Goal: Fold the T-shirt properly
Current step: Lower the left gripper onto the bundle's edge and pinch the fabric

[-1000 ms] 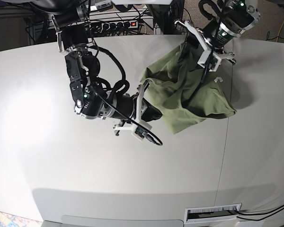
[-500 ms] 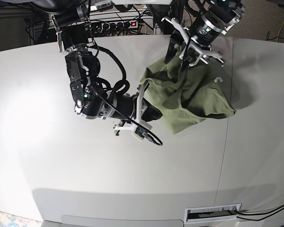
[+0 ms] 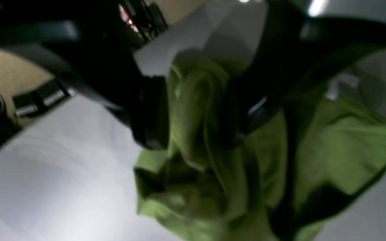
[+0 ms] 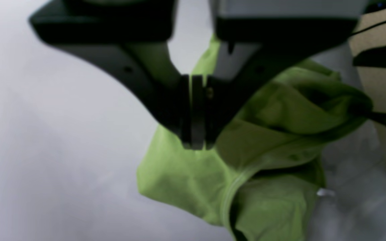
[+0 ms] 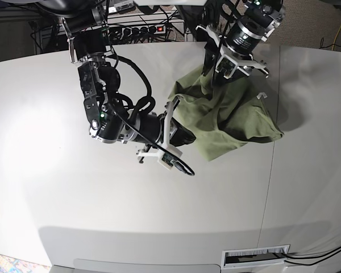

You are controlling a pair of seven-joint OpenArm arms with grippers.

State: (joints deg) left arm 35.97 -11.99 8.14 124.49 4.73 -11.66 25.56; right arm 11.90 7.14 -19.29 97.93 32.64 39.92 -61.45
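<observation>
The T-shirt (image 5: 238, 122) lies crumpled, olive green, on the white table (image 5: 74, 199) right of centre. My left gripper (image 5: 221, 77) hovers at its far edge. In the left wrist view that gripper (image 3: 196, 113) is open, its dark fingers (image 3: 149, 113) set wide on either side of an upright fold of the T-shirt (image 3: 330, 150). My right gripper (image 5: 173, 111) is at the shirt's left edge. The right wrist view shows it (image 4: 194, 140) shut, pads pressed together on the edge of the T-shirt (image 4: 186, 180), which bunches below and to the right.
A small white tag (image 5: 261, 95) sits on the shirt's right side. A power strip (image 5: 142, 28) and cables lie behind the table's far edge. A seam (image 5: 271, 170) runs down the table on the right, and a slotted vent (image 5: 256, 257) sits at the front right.
The left gripper has swung left and lower onto the shirt's far edge and its jaws have spread. The cloth it had lifted has dropped back. The right arm has stayed put.
</observation>
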